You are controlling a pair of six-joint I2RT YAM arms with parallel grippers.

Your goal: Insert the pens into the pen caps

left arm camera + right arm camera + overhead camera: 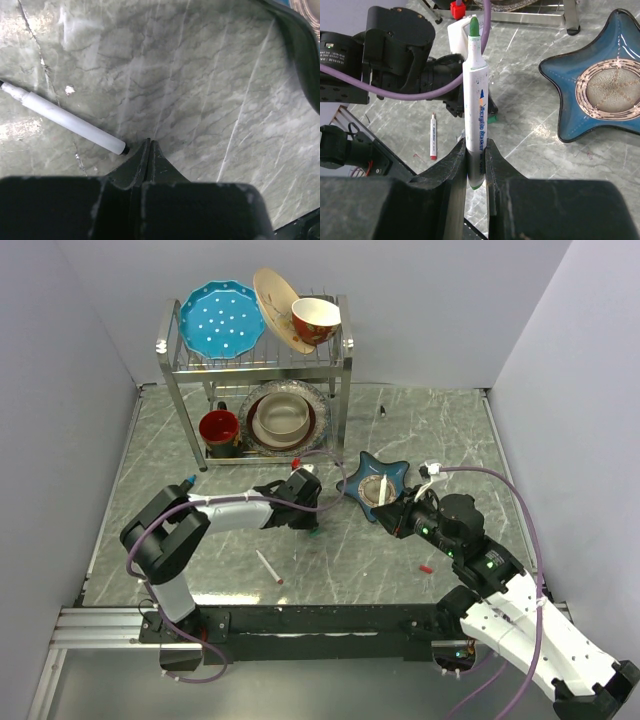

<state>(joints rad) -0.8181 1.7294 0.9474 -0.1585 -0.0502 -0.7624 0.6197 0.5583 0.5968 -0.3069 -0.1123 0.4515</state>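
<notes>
Currently I am pinching the green pen (476,90) low on its barrel in my right claw (475,148), with its bare green tip pointing up and away from me. My left claw (150,148) is pressed together with nothing showing between its fingers. It is sitting down close to the bench (210,100), and another white pen (65,117) is lying just beside its tips. A green scrap (493,118) is peeking out from under that left claw. I am guessing it is the matching cap, though I cannot tell whether anything is touching it.

To cap well, I am thinking the tip needs lining up dead straight with the cap's mouth while the cap is being steadied. Then I should be pushing along the barrel's own axis.

Farther out, a red-ended pen (433,136) is lying on the veined grey-green marble. A blue star dish (560,100) is sitting off to the right, and a dish rack (345,370) is standing against plain grey walls.
</notes>
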